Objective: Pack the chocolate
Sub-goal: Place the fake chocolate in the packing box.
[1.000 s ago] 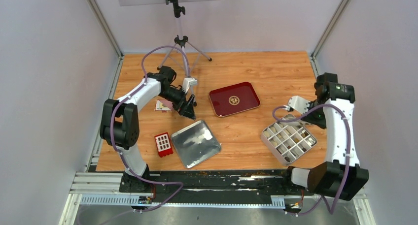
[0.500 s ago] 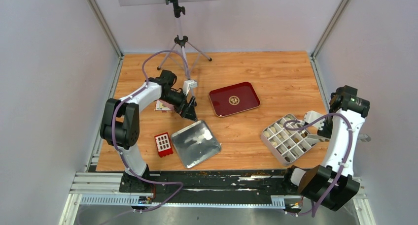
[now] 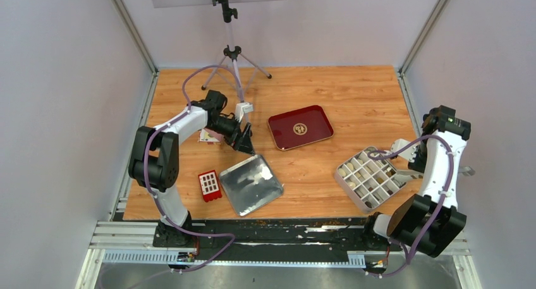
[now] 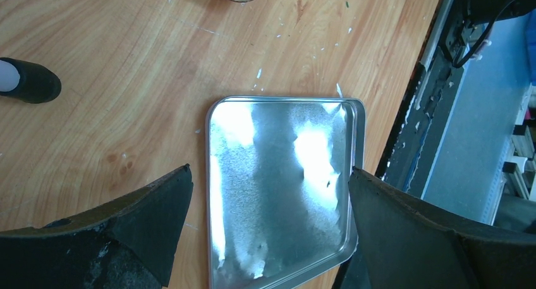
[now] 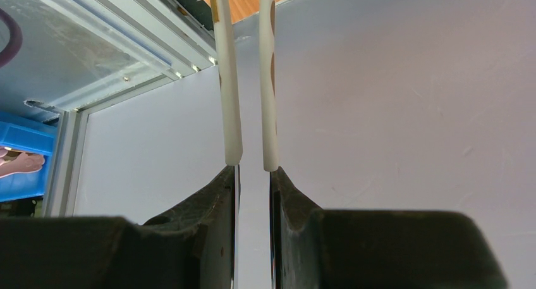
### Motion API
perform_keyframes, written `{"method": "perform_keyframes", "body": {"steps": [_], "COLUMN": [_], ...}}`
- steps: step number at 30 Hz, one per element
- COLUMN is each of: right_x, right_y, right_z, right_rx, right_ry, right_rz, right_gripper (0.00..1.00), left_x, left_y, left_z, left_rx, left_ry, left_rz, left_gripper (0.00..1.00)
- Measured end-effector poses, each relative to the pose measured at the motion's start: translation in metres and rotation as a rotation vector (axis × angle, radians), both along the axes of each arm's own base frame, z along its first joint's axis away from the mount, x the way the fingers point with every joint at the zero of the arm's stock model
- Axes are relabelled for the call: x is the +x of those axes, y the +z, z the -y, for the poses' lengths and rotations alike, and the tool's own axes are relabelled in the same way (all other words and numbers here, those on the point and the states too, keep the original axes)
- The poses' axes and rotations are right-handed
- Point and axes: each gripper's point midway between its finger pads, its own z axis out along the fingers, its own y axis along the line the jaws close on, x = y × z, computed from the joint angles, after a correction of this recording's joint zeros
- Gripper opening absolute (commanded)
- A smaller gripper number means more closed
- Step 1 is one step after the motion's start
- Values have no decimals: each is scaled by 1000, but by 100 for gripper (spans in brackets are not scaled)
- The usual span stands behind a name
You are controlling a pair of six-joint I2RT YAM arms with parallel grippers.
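The chocolate (image 3: 359,173), small cream and dark brown pieces, lies in the cells of a white divider tray (image 3: 401,183) at the right of the table. My right gripper (image 3: 412,164) is at the tray's right edge. In the right wrist view its jaws (image 5: 253,167) stand nearly shut, and two thin white tweezer-like strips (image 5: 231,112) with brown smears run along their inner faces and out past the tips. My left gripper (image 3: 243,143) (image 4: 270,169) is open and empty above the far edge of the empty silver tin (image 3: 251,184) (image 4: 278,188).
A red lid (image 3: 300,127) lies at mid table. A small red block with white squares (image 3: 209,185) sits left of the tin. A tripod (image 3: 232,52) stands at the back, one foot (image 4: 28,80) near my left gripper. The side wall is close to the right arm.
The right arm has swung from over the divider tray out to its right edge, by the wall. The tray has barely moved. The left gripper has shifted only slightly.
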Motion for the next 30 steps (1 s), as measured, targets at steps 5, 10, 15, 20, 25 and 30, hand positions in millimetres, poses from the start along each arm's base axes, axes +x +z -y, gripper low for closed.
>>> {"method": "perform_keyframes", "body": {"steps": [5,10,15,20,25,30], "right_x": [1,0,0,1,3,6], "right_y": [-3,-6,-6,-8,-11,-11], "right_z": [1,1,2,3,4,5], "right_rx": [-5,-4,-7,-2,3,5], "right_ry": [-1,-1,-1,-1,0,-1], "right_rz": [-1,-8,-10,-25,-38,-40], "right_gripper": [18,25,26,28,28,21], "left_x": [0,1,1,2,2,1], "left_y": [-2,-7,-10,-8,-6,-7], "left_z": [0,1,1,3,3,3], "left_rx": [1,0,0,-8,-13,-12], "left_ry": [-5,-8,-9,-14,-18,-20], "left_rz": [-9,-21,-34,-34,-36,-41], "left_gripper": [100,100,100,100,100,100]}}
